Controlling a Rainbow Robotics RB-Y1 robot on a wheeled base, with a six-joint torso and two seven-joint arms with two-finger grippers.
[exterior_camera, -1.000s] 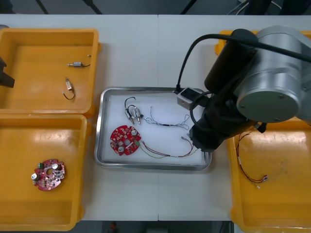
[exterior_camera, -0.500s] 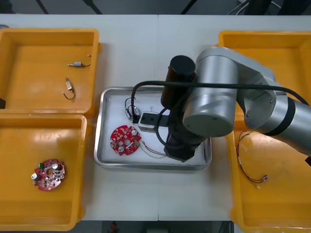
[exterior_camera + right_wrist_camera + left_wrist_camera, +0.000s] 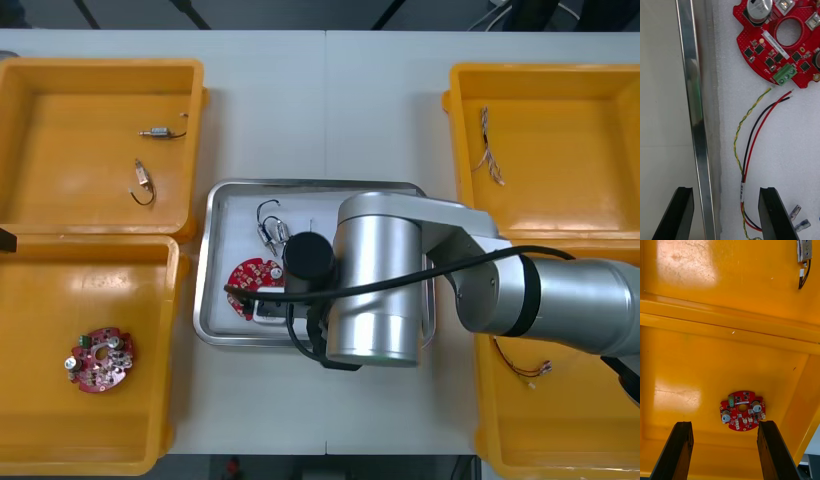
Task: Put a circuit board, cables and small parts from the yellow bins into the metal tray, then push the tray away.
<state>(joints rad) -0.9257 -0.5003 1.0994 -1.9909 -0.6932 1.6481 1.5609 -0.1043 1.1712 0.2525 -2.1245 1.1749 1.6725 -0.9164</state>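
1. At the metal tray's (image 3: 212, 265) 6 o'clock rim, the right gripper (image 3: 725, 215) hangs with fingers apart. One is over bare table (image 3: 662, 112), the other over the white inside.
2. A red circuit board (image 3: 780, 45) lies in the tray, with a red and black cable (image 3: 751, 148) ending just beside it.
3. Beyond the 12 o'clock rim the table lies open.
4. At 8 o'clock, the left gripper (image 3: 724, 453), fingers apart, hovers over a yellow bin (image 3: 685, 363) holding a second circuit board (image 3: 742, 411).

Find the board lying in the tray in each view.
Front view: board in the tray's left half, partly under the right arm.
Right wrist view: board beyond the right gripper's open fingers, at the cable ends.
Left wrist view: a different board, in the bin the left gripper faces.
Shared landmark: the tray's rim.
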